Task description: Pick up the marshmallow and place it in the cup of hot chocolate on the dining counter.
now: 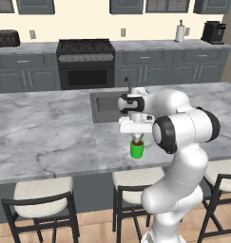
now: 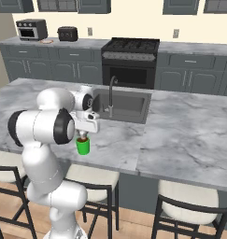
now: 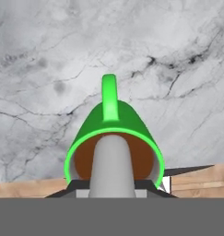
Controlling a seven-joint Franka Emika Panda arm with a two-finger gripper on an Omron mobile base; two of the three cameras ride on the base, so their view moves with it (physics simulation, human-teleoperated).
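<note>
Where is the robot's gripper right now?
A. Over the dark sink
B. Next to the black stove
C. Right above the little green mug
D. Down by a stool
C: the gripper hangs directly over the small bright green mug of brown liquid on the white marble counter.

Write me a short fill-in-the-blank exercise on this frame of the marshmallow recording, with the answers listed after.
1. The cup of hot chocolate is bright ____ in colour.
2. The tool hangs directly ____ the cup, right at its rim.
3. The cup stands on the dining counter, near the edge that faces the ____.
4. In the hand view, the cup's handle points ____ from the camera.

Missing words: green; above; stools; away
</note>
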